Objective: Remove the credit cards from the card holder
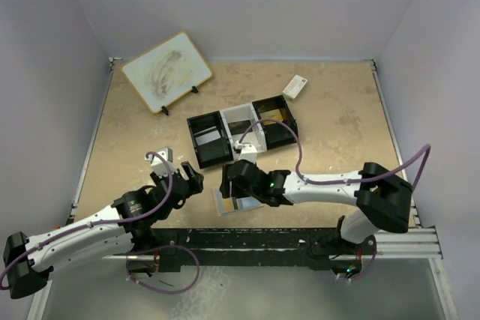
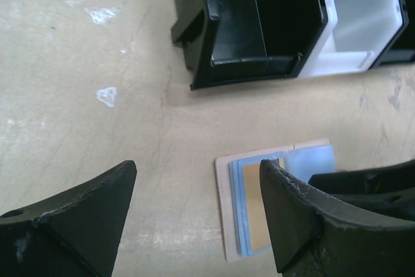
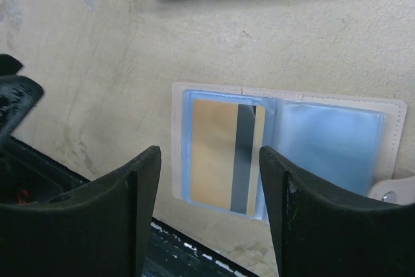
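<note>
The card holder (image 1: pixel 225 206) lies open and flat on the table near the front edge, pale blue inside with an off-white border. In the right wrist view the card holder (image 3: pixel 324 141) shows a gold credit card (image 3: pixel 214 154) with a dark stripe in its left sleeve. My right gripper (image 3: pixel 211 189) hovers over that card, open, with nothing between its fingers. My left gripper (image 2: pixel 198 209) is open over bare table just left of the card holder (image 2: pixel 235 205), and its right finger (image 2: pixel 305 218) hides part of the gold card (image 2: pixel 259 215). From above, the right gripper (image 1: pixel 244 183) covers the holder's right part, while the left gripper (image 1: pixel 187 180) is beside it.
A black-and-white three-compartment tray (image 1: pixel 240 129) stands just behind the card holder, with flat items in its outer compartments. A small white box with a red mark (image 1: pixel 295 86) lies at the back right. A white board on a stand (image 1: pixel 166 70) is at the back left.
</note>
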